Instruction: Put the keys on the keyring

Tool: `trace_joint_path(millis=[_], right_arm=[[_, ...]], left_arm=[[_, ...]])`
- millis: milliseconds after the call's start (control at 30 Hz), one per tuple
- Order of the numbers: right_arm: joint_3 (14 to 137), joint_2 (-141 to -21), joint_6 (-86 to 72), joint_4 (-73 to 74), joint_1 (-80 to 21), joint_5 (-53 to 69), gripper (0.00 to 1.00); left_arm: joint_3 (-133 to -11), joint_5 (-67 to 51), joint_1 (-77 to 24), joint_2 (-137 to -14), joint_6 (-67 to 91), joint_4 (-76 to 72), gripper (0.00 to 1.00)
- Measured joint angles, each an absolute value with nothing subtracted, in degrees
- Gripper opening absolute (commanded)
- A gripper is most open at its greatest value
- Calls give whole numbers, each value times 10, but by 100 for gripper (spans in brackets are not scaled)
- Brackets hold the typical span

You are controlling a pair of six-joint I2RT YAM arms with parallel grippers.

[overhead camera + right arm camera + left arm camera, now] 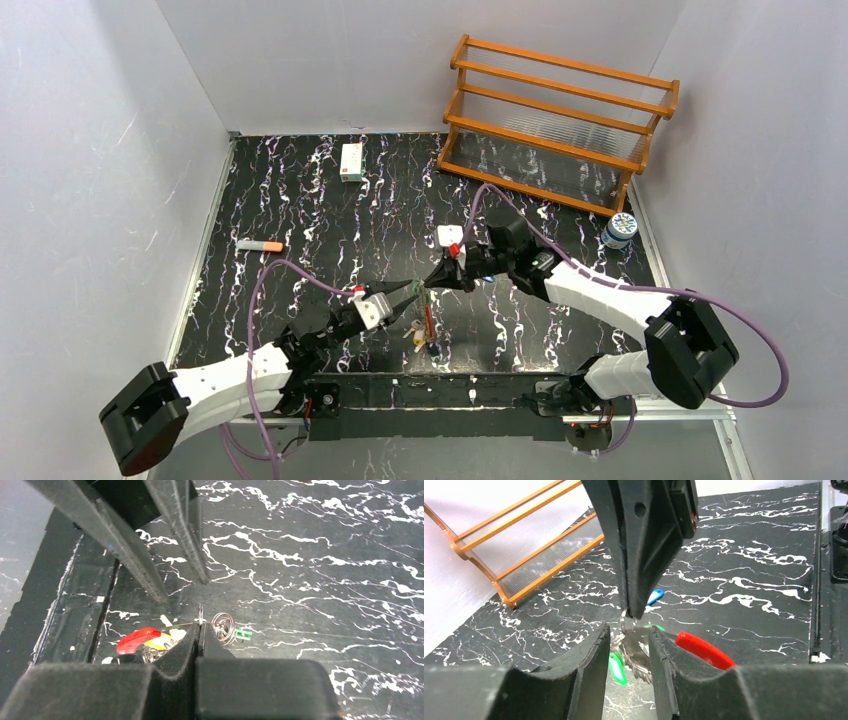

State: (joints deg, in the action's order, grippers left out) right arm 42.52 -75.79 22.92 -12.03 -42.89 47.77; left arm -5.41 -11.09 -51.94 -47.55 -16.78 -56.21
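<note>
I've got the right jaws clamped shut on the keyring (701, 649) wire. The left jaws stand apart, its metal keys (636, 657) in the gap, and the blue key (655, 596) lies beyond the keyring.

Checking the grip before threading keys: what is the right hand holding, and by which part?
The right hand pinches the keyring by its thin metal wire.

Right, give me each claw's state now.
Left claw: open, metal keys showing in its gap.
Right claw: shut on the keyring, gripping its thin wire.
</note>
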Motion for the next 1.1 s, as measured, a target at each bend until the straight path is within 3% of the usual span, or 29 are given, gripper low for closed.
trace_joint_path(millis=[433,567,867,1100], right_arm=[[550,-797,342,132,-489,331,1],[555,-806,354,156,-499,314,1],[555,-806,360,164,-506,310,1],[555,-806,360,161,-508,313,1]], left_arm=[[-120,-94,-519,-462,-239,-394,30],[-134,-105,-519,-474,-251,-370,26],[-150,-143,-519,-518,-262,-345,28],[-152,-147,-519,-538,-262,-341,15]])
